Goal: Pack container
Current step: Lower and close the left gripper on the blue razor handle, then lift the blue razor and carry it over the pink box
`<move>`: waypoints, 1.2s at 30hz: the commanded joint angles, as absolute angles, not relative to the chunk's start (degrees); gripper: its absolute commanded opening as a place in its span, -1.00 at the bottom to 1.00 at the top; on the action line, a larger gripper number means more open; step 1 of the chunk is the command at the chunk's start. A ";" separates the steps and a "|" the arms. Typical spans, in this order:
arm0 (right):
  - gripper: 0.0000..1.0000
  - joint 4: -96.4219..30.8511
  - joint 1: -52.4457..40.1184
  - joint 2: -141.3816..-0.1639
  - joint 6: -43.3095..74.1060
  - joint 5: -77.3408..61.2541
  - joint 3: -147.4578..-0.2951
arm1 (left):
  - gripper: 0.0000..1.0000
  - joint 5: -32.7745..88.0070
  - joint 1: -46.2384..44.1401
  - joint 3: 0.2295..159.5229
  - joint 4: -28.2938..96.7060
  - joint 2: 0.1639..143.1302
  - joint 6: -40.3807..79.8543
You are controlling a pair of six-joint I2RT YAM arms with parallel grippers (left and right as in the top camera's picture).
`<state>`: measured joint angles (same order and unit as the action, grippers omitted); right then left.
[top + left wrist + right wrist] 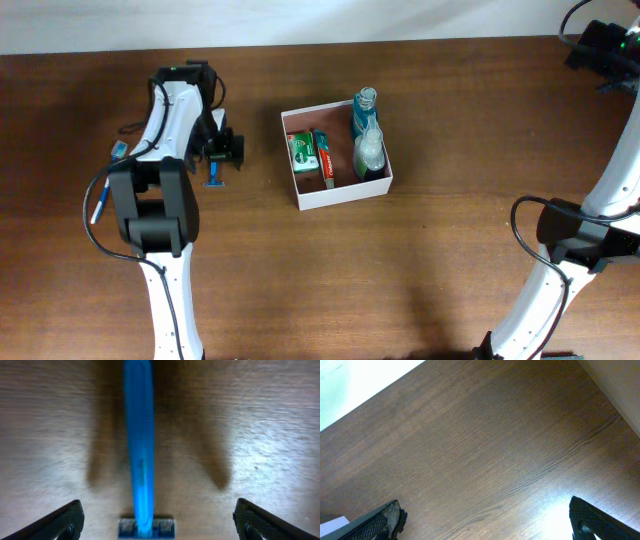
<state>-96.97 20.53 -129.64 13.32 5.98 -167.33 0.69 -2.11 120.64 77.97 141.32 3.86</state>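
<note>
Container: mid-table, sq., shallow, thin white walls, pinkish floor, toiletries already inside. L to R: left gripper jaws wide open, straddling blue razor w/o touching, prob. lining up a grab. Container just right of it. Right gripper far right, jaws apart, empty, parked clear.

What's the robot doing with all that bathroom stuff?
It is packing toiletries into the white container. Two bottles, a green box and a toothpaste tube already lie inside. The left fingers are spread open on either side of a blue razor that lies on the table beside the container, not gripping it yet. The right fingers are open too, away over the bare far corner of the table.
</note>
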 commanded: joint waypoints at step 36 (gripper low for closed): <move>0.96 -97.32 20.71 -130.65 13.61 5.82 -167.13 | -0.88 1.96 -1.69 118.04 74.52 139.87 0.38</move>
<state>-96.99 20.53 -129.64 13.32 5.96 -167.33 0.86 -1.85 118.58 74.26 140.57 0.86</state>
